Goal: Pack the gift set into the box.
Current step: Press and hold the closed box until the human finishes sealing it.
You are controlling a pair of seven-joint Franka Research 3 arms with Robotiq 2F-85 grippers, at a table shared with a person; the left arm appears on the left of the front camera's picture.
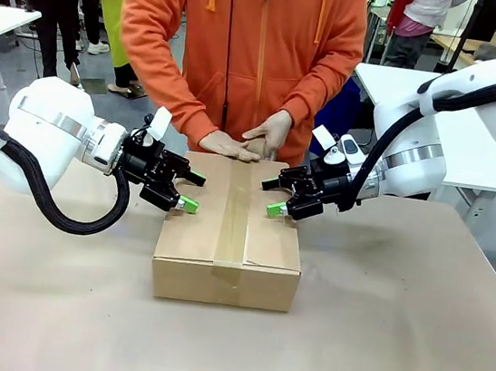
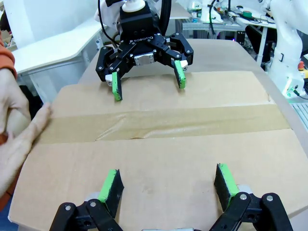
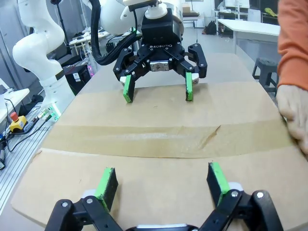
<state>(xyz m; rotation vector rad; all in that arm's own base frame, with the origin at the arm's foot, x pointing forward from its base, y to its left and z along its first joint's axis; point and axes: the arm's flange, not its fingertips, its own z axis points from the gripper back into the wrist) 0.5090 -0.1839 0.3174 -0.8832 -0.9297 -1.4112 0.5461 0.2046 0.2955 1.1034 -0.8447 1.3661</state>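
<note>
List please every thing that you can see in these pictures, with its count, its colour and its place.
box: one, brown cardboard, flaps closed, middle of the table, between the two grippers.
tape strip: one, tan, along the box's top seam and down its near side.
table: one, beige top, under the box.
person's hands: two, pressing on the box's far edge.
left gripper: one, black with green pads, open, over the box's left edge.
right gripper: one, same colours, open, over the box's right edge.

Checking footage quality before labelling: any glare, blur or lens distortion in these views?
Front view: even lighting, sharp, soft shadow under the box. Left wrist view: wide-angle bending at edges, tape slightly shiny. Right wrist view: similar bending, person's hand cut off at the edge.
</note>
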